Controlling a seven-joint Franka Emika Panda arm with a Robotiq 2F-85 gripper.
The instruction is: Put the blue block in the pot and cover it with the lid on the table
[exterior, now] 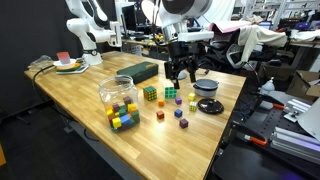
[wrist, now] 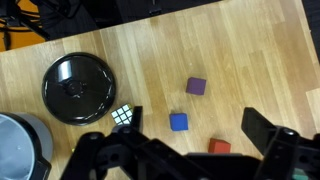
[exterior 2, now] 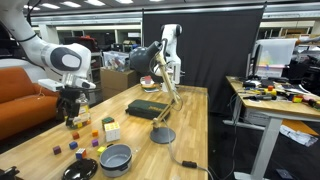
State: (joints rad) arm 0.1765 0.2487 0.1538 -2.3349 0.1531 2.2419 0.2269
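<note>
Above the surface (wrist: 250, 50) | hand (wrist: 188, 150) released, jaws wide | best: centre over blue block (wrist: 178, 122), descend clear of red cube (wrist: 219, 147)

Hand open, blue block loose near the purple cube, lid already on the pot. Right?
Not quite: the lid is not on the pot; the wrist view shows it lying flat on the table beside the pot. The rest holds: the hand is open and the blue block lies loose near the purple cube.

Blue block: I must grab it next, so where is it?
Wrist view: the blue block lies on the wood just right of the Rubik's cube, below the purple cube.
</note>
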